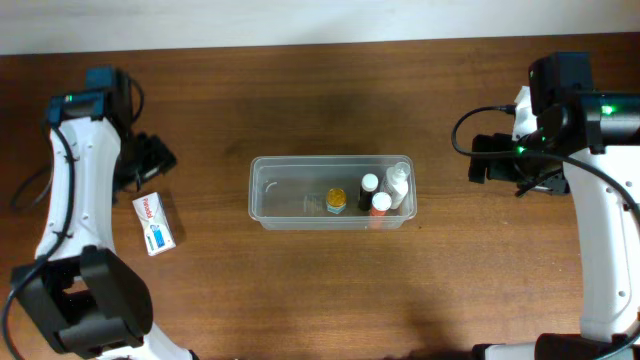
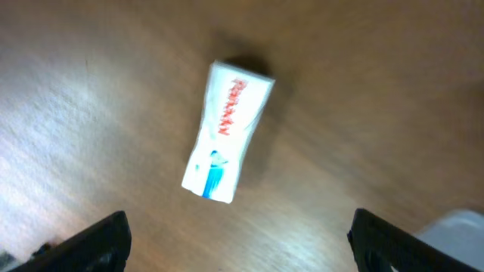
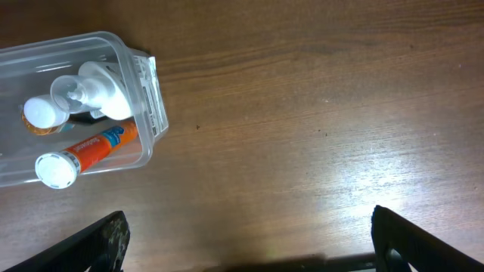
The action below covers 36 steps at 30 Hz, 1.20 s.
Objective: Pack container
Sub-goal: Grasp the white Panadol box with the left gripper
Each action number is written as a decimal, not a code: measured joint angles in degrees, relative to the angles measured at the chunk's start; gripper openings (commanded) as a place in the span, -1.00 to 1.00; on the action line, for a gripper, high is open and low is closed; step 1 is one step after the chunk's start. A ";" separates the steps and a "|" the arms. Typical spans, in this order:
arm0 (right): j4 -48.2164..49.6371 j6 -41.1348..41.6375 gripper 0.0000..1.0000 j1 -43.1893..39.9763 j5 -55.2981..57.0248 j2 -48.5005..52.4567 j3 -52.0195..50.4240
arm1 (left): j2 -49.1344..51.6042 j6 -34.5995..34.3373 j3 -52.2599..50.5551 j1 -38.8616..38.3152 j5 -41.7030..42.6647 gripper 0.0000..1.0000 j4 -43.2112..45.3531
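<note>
The clear plastic container point(image 1: 290, 190) lies mid-table. Its right end holds a white bottle with a clear cap point(image 1: 398, 184), an orange tube point(image 1: 380, 209), a dark bottle point(image 1: 368, 189) and a small yellow jar point(image 1: 336, 201). That end also shows in the right wrist view point(image 3: 147, 83). A white box with red lettering and a blue stripe point(image 1: 155, 223) lies flat on the table at the left, and shows in the left wrist view point(image 2: 225, 132). My left gripper point(image 2: 240, 240) is open and empty, above the table just behind the box. My right gripper point(image 3: 249, 238) is open and empty, right of the container.
The dark wood table point(image 1: 320, 290) ends at a pale wall along the back. The arm bases stand at the front left point(image 1: 85, 310) and front right point(image 1: 600, 300). A black cable point(image 1: 475, 125) loops by the right arm.
</note>
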 measured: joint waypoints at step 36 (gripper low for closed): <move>-0.09 -0.22 0.88 0.00 -0.42 0.00 0.00 | 0.09 6.93 -28.79 6.03 8.20 0.79 30.27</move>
